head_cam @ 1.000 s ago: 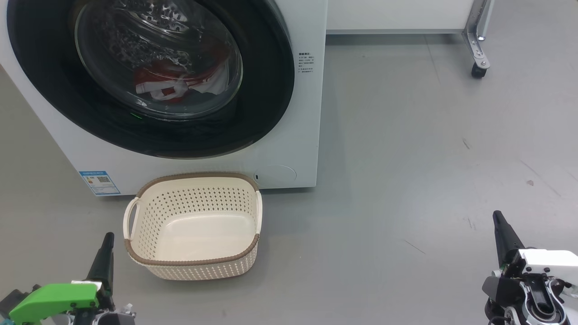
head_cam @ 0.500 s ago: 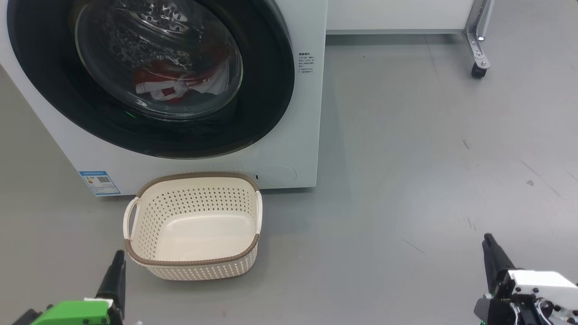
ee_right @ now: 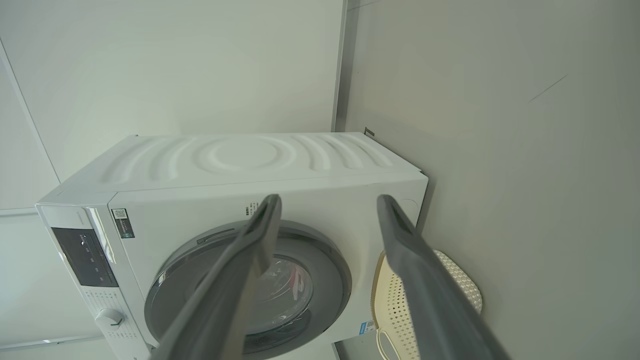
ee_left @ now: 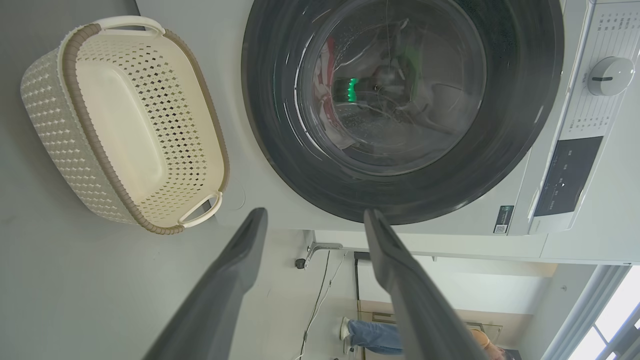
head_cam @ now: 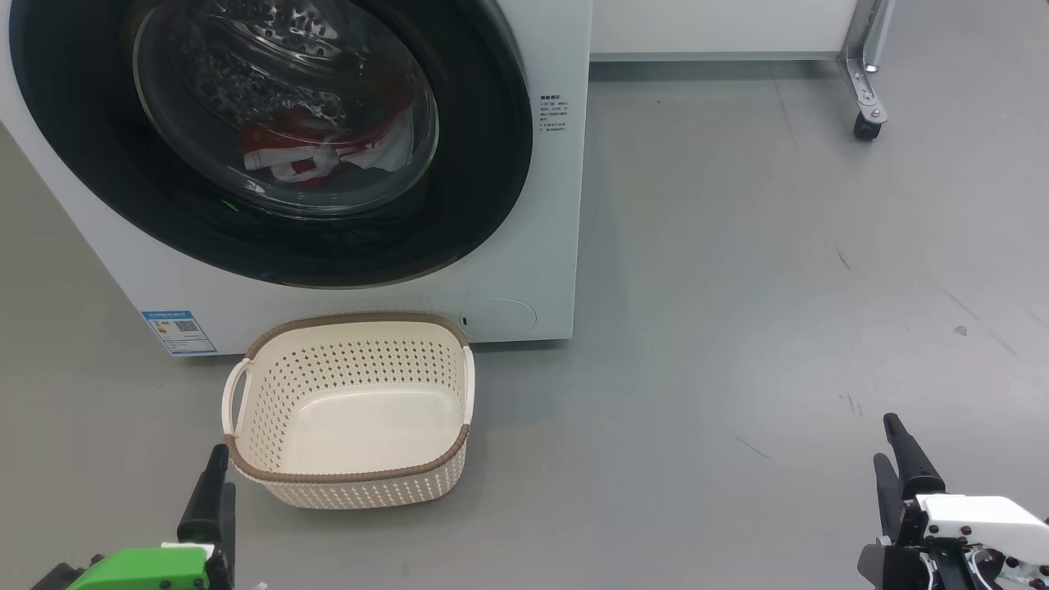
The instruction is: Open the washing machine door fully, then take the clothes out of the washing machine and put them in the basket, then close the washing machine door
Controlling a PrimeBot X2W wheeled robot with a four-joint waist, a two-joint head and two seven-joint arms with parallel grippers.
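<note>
Hanging low at the near corners of the head view, both grippers sit well back from the washer (head_cam: 524, 270), which suggests nothing has begun. The left gripper (ee_left: 315, 215) has its two fingers spread wide with nothing between them. The right gripper (ee_right: 330, 200) is just as wide and just as empty. With no loose thing near either one, that spread looks like readiness for a first grasp.

The door (head_cam: 270, 238) is shut flat against the washer front, so its black rim and glass bowl cover the opening. The clothes (head_cam: 311, 152) lie behind that glass, a red and white heap slumped low in the drum, out of reach until the door swings. Opening it is therefore the step in hand. I cannot tell from these views which edge of the rim takes the pull.

The basket (head_cam: 352, 315) stands empty and mouth-up on the floor (head_cam: 737, 328), just in front of the washer and below the door's lower rim. Whether it touches the front panel is unclear. That spot likely keeps the carry from drum to basket short. The left gripper is just beside the basket's near corner, so it should rise clear of the rim before reaching forward.
</note>
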